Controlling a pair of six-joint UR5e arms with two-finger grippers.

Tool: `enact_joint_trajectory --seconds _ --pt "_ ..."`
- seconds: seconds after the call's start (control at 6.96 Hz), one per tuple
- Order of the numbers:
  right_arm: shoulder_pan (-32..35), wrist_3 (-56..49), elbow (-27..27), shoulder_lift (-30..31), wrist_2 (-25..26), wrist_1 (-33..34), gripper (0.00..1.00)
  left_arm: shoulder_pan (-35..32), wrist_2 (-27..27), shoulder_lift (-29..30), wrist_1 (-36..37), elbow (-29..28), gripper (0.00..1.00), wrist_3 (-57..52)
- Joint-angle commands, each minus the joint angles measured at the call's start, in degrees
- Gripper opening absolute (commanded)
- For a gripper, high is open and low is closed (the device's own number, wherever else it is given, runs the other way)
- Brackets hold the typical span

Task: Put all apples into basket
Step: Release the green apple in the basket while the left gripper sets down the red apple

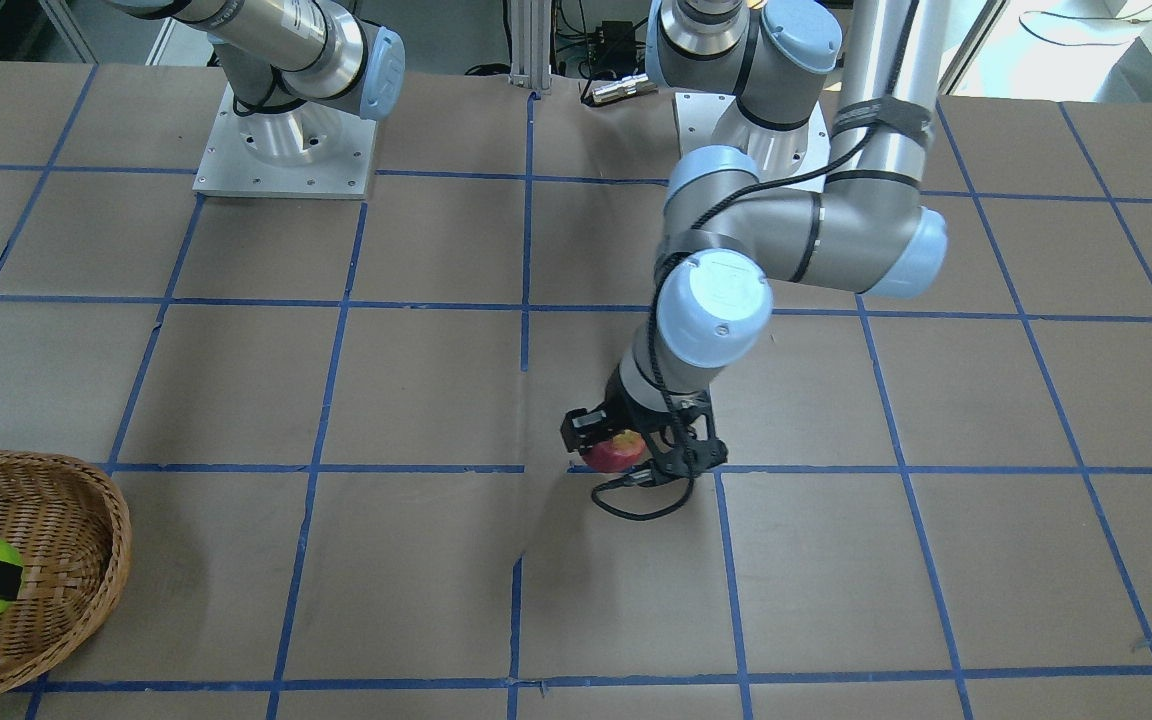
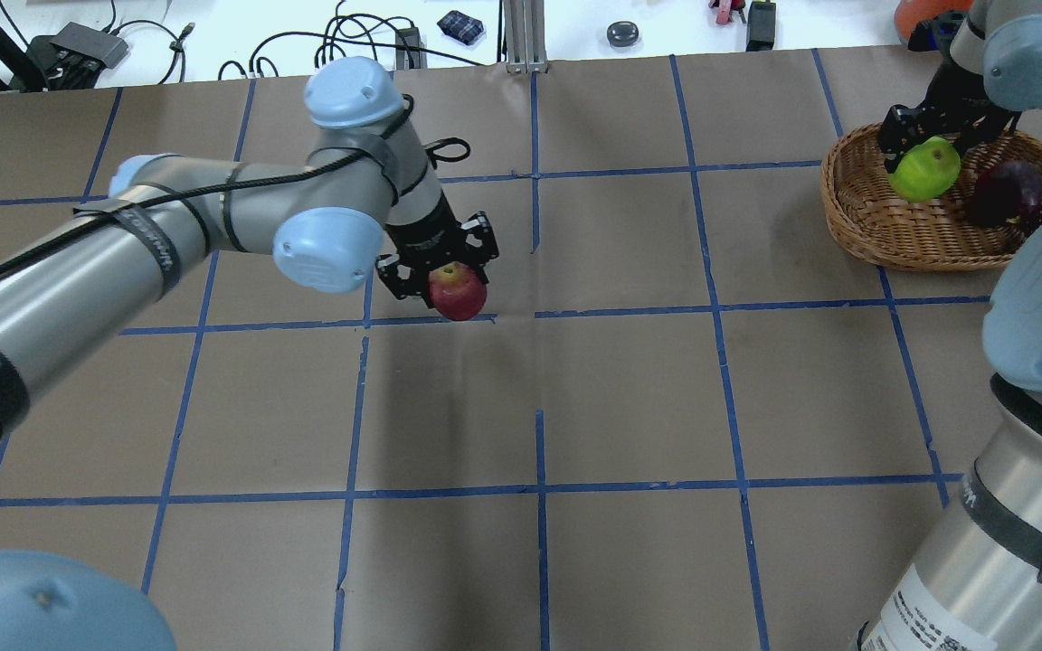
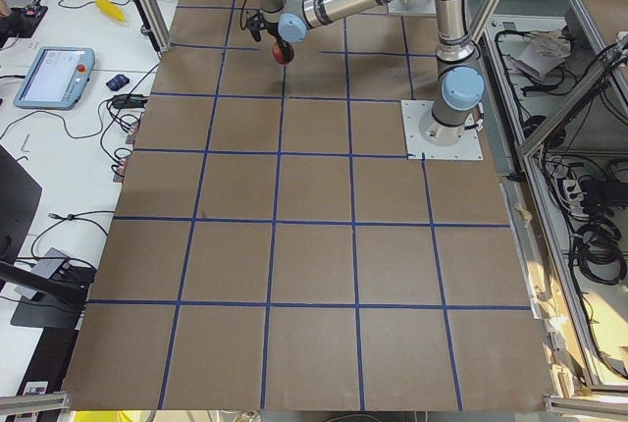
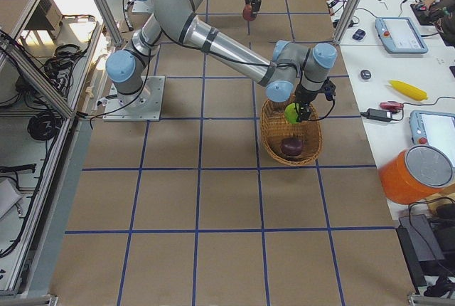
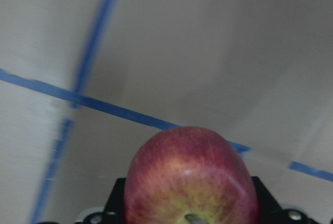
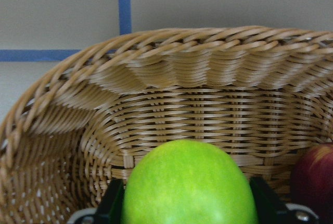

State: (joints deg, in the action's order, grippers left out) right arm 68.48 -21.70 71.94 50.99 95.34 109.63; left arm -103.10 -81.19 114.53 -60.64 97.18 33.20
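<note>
My left gripper (image 2: 442, 278) is shut on a red apple (image 2: 459, 291) near the table's middle, low over a blue tape line. It also shows in the front view (image 1: 616, 452) and fills the left wrist view (image 5: 190, 177). My right gripper (image 2: 926, 149) is shut on the lime green apple (image 2: 921, 172) and holds it inside the wicker basket (image 2: 856, 226) at the far right. The right wrist view shows the green apple (image 6: 190, 187) before the basket's wall (image 6: 208, 41). A dark red apple (image 2: 1005, 192) lies in the basket beside it.
The brown table is marked with a blue tape grid (image 2: 537, 312). The two arm base plates (image 1: 286, 150) stand at the robot's side. Cables and small items (image 2: 449, 23) lie beyond the far edge. An orange object (image 4: 416, 174) stands on the side bench.
</note>
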Motion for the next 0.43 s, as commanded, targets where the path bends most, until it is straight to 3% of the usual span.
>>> enact_joint_trajectory --seconds 0.0,0.14,0.29 --pt "-2.56 -0.54 0.13 -1.67 1.07 -0.03 0.00 -7.45 -0.28 3.75 6.22 0.29 0.37 3.36" --pt "-2.56 -0.45 0.39 -1.94 1.16 -0.90 0.00 -8.25 -1.24 4.81 9.89 0.47 0.69 2.75" --pt "-2.65 -0.45 0.30 -1.86 1.16 -3.70 0.18 -8.26 -5.43 4.82 10.63 0.47 1.00 1.27"
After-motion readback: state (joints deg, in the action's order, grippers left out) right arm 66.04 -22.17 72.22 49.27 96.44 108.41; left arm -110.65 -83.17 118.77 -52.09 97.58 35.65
